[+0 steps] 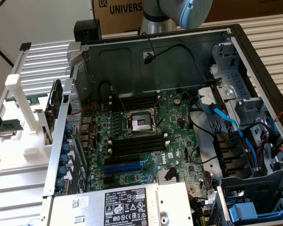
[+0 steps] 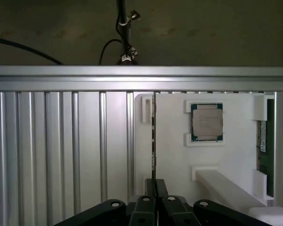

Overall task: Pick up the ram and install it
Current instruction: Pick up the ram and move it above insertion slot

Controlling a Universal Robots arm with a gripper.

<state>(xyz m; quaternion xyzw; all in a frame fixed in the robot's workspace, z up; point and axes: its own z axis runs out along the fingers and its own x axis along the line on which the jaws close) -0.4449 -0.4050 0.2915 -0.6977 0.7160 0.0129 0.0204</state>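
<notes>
While the ram (image 2: 153,136) is held above the white holder (image 2: 236,155), the job is just starting.
The gripper (image 2: 155,186) is pinching its thin edge.

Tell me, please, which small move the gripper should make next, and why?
Probably a slow carry of the ram over toward the motherboard. The gripper looks shut on the ram's near edge, and the stick is already clear of the holder's slot, so it can move sideways.
</notes>
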